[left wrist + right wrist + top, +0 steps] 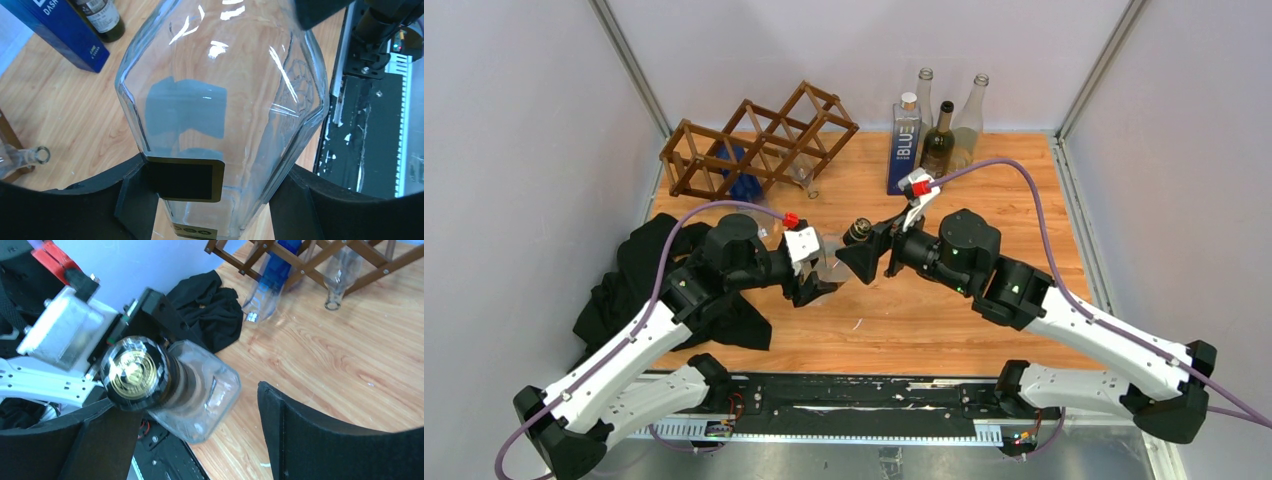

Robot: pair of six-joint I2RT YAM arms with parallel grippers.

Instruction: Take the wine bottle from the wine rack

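The wine bottle (pixel 832 264) is clear faceted glass with a black and gold cap (pixel 134 373). It is held off the rack, above the table's middle. My left gripper (pixel 816 278) is shut on its lower body, one finger on each side (pixel 215 200). The glass (pixel 220 90) fills the left wrist view. My right gripper (pixel 866 256) stands open at the cap end, its jaws (pixel 192 407) wide apart, with the bottle still ahead of them and the right finger clear of the glass. The dark wooden wine rack (pixel 754 140) stands at the back left.
A blue bottle (pixel 277 270) and a clear bottle (pixel 340 277) still lie in the rack (pixel 300 257). A blue box (pixel 904 148) and three upright bottles (pixel 939 140) stand at the back centre. Black cloth (pixel 649 275) is heaped at the left edge.
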